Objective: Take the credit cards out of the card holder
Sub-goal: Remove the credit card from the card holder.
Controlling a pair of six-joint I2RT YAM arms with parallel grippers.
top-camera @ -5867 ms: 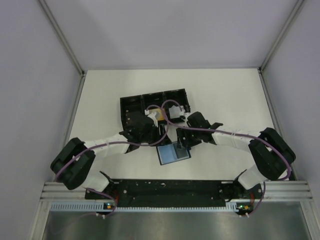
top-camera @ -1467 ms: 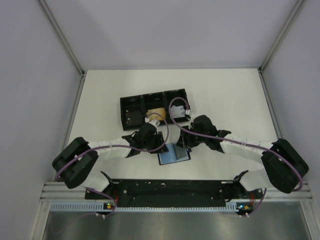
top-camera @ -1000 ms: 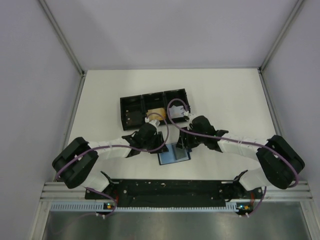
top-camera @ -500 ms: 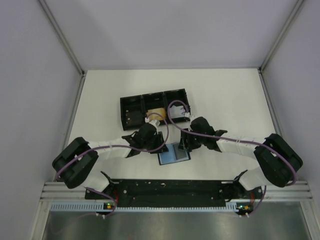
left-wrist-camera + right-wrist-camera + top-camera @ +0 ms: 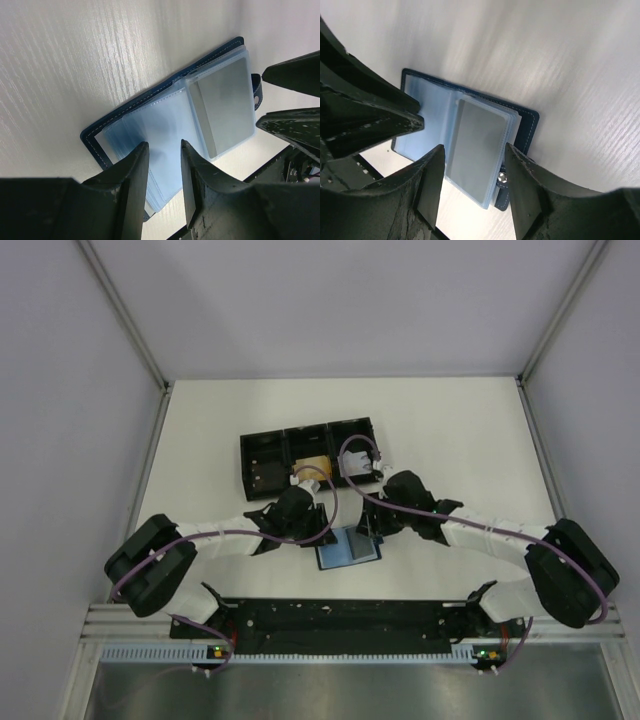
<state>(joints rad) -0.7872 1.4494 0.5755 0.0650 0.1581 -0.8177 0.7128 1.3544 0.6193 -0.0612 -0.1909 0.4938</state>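
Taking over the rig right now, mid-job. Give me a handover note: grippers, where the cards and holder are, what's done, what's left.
Left gripper: jaws apart, nothing between them, over the card holder page on its own side.
Right gripper: jaws apart, straddling the grey card in the other page's sleeve; contact unclear.
Holder: open flat on the table, between the grippers.
Done: one orange-tan card lies in the black tray, middle compartment.
Left: pull out the grey card; other sleeves' contents cannot be judged.
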